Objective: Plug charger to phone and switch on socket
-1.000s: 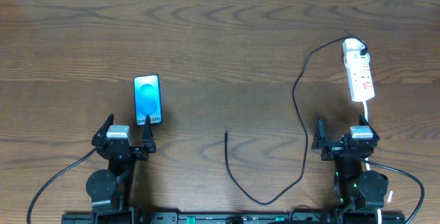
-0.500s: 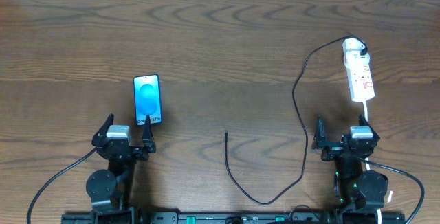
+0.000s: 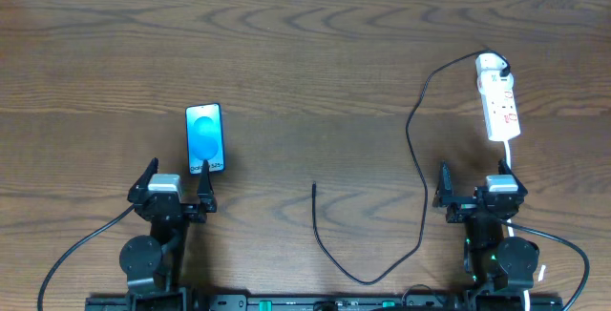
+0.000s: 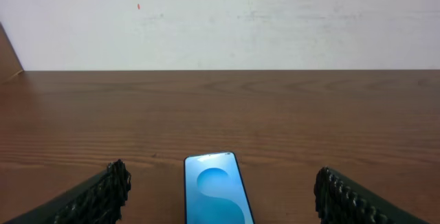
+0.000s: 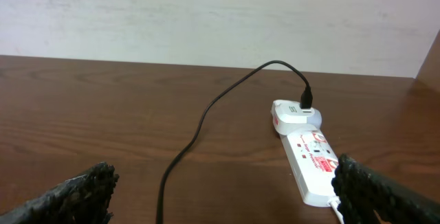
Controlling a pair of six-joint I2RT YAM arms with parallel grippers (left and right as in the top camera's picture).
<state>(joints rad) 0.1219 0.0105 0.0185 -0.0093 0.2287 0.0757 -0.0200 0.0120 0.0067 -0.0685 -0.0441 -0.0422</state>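
The phone (image 3: 205, 138) lies flat at the left of the table, its blue screen lit and facing up; in the left wrist view the phone (image 4: 214, 195) sits between my spread fingers. My left gripper (image 3: 175, 188) stands open just in front of it, holding nothing. The socket (image 3: 498, 100) lies at the far right, a white adapter plugged into its far end. From there the charger (image 3: 417, 168) runs as a thin black cable, loops near the front edge and ends in a free tip (image 3: 314, 187) at mid-table. My right gripper (image 3: 474, 187) is open just before the socket (image 5: 309, 154).
The dark wooden table (image 3: 305, 53) ends at a pale wall (image 4: 220, 18) behind. A white cord (image 3: 509, 158) leaves the socket toward the right arm base. Thick black arm cables trail along the front edge at both sides.
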